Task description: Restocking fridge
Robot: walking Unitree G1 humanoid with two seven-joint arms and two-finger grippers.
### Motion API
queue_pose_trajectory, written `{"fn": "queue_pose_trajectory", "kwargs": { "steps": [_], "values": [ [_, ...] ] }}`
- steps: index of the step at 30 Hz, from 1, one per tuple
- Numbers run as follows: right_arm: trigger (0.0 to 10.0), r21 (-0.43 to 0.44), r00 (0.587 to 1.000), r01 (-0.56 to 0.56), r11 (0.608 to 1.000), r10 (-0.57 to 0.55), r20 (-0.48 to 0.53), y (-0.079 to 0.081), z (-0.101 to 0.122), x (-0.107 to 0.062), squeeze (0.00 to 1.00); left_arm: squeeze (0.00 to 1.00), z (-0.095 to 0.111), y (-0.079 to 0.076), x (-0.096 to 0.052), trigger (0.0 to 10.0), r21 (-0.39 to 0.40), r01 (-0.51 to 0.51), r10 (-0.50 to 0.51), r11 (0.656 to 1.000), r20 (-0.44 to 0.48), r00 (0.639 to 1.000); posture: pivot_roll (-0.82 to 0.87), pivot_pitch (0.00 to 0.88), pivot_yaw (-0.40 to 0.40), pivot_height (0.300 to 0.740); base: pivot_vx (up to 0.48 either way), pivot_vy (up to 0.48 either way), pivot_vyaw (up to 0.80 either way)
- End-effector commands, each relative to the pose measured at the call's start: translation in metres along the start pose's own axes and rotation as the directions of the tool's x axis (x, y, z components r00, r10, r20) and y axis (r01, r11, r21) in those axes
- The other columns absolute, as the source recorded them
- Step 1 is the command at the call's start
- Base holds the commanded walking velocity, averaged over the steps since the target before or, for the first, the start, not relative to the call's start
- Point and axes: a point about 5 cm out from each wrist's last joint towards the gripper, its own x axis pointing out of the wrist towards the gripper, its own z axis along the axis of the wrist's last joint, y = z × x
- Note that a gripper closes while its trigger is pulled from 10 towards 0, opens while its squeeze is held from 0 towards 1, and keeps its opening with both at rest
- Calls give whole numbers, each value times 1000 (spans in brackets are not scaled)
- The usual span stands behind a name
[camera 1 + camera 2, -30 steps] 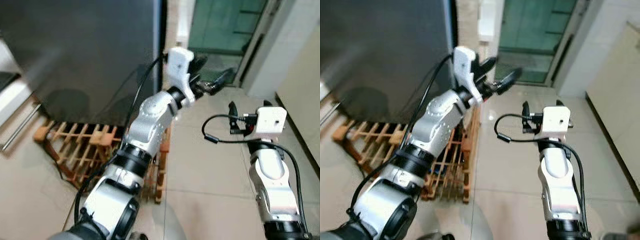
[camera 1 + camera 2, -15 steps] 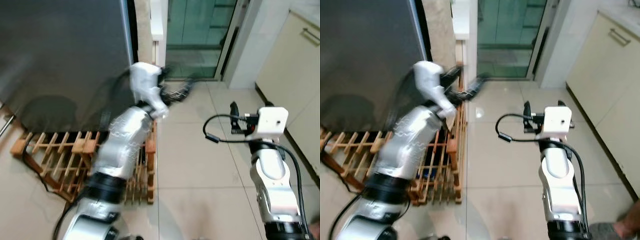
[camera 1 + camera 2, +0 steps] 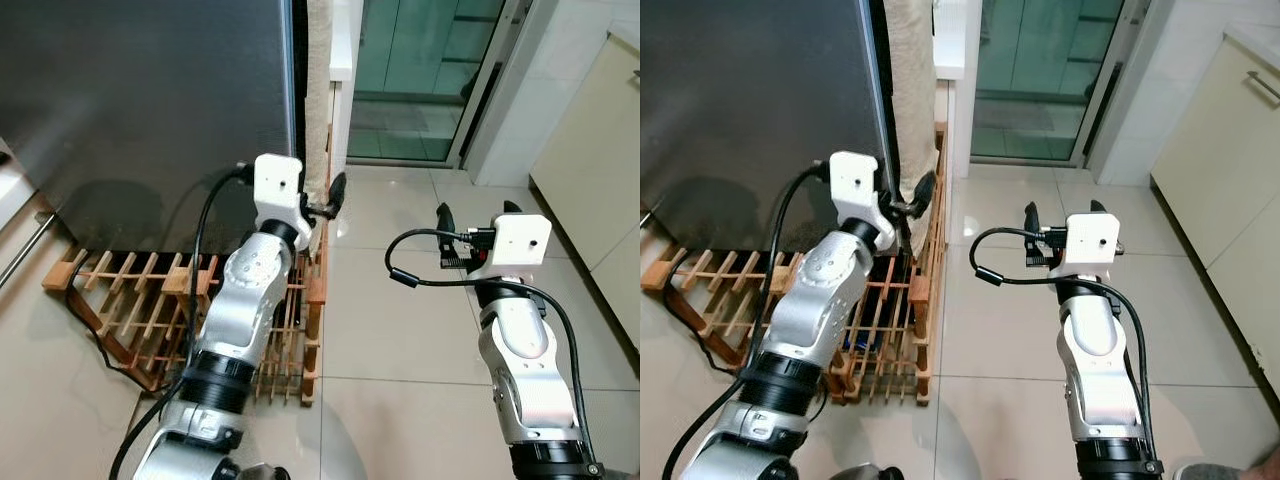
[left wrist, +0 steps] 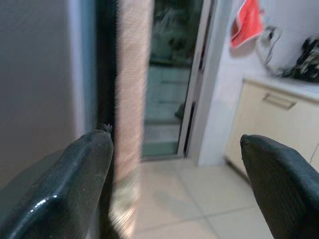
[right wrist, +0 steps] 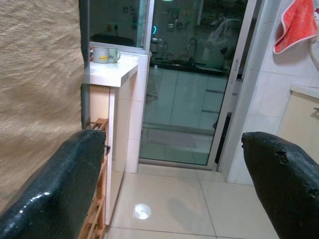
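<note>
Fridge: tall dark-grey metal door (image 3: 140,90) is sitting shut, directly ahead of and to the outer side of the left gripper (image 3: 325,205). Door edge is running as a black seam (image 4: 105,74) right past that gripper's outer fingertip.

Low slatted wooden rack (image 3: 150,300) is lying on the floor under the left forearm, butted against the fridge base. Beige textured side panel (image 3: 910,90) is standing just beyond the seam, between fridge and the glass sliding door (image 3: 410,80) further out.

Left arm is reaching forward at door-edge height. Judgement: it is lining up on the seam to hook or pry the door open, first step of restocking, nothing loaded yet.

Left gripper: fingers spread wide, holding nothing. Wrist view is showing one finger (image 4: 55,194) level with the seam; cannot tell whether it is actually touching.

Right gripper (image 3: 1065,213): hovering mid-air over the beige floor tiles (image 3: 990,330), well apart from the fridge, pointing at the glass door. Fingers (image 5: 60,184) wide apart, empty. Likely parked clear so the door can swing.

Small white mug (image 5: 102,54) is sitting on a white ledge far ahead of the right gripper.
</note>
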Motion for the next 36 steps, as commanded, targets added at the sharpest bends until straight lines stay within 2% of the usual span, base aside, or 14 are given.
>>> {"fn": "queue_pose_trajectory", "kwargs": {
  "steps": [1,2,3,5,7,9,11,12,14,19,22,27,31,36],
  "values": [
    [10000,1,1000,6,1000,-6,-1,-2,2,3,0,0,0,0,2,10000,17,0,0,1000,-4,1000,-96,0,27,740,0,0,0],
    [10000,2,1000,7,1000,-7,3,-2,2,3,0,0,-1,1,2,10000,41,2,-2,999,-12,1000,-99,0,32,740,0,0,0],
    [10000,4,1000,8,1000,-8,8,0,3,2,0,0,-4,11,0,10000,59,-23,25,998,-28,999,-105,0,45,740,0,0,0],
    [10000,4,1000,8,1000,-8,10,0,3,1,0,0,-5,17,-2,10000,60,-37,39,997,-30,999,-105,0,45,740,0,0,0],
    [10000,9,1000,18,1000,-18,9,0,2,-4,0,0,-6,46,-21,10000,92,-107,111,990,-34,993,-92,0,58,740,0,0,0],
    [10000,12,999,35,999,-35,0,-5,1,-12,0,0,-7,77,-47,10000,133,-192,199,972,-36,979,-73,0,56,740,0,0,0],
    [10000,7,999,40,999,-40,-13,-7,-1,-22,0,0,-10,98,-73,10000,155,-270,282,950,-58,958,-49,0,46,740,0,0,0],
    [10000,3,999,40,999,-40,-27,-8,-5,-26,0,0,-12,101,-83,10000,161,-311,326,937,-73,943,-39,0,41,740,0,0,0],
    [10000,0,998,47,999,-47,-45,-9,-11,-28,0,0,-14,98,-89,10000,171,-352,368,921,-75,927,-18,0,30,740,0,0,0],
    [10000,19,999,35,999,-35,-22,-4,-9,-18,0,0,-8,90,-81,10000,160,-369,380,916,-44,924,-1,0,19,740,0,0,0],
    [10000,23,1000,13,1000,-13,4,1,-3,-8,0,0,5,82,-77,10000,142,-326,327,935,19,945,13,0,11,740,0,0,0],
    [10000,23,1000,-13,1000,13,3,6,-4,-3,0,0,15,79,-77,10000,124,-322,317,939,56,947,32,0,-1,740,0,0,0],
    [10000,28,999,-39,999,39,8,14,-4,1,0,0,23,68,-74,10000,122,-263,254,957,84,964,35,0,-1,740,401,-127,0],
    [10000,37,999,-52,998,51,19,18,-3,6,0,0,29,65,-74,10000,123,-239,226,963,104,968,54,0,-7,740,426,0,0]
  ]
}}
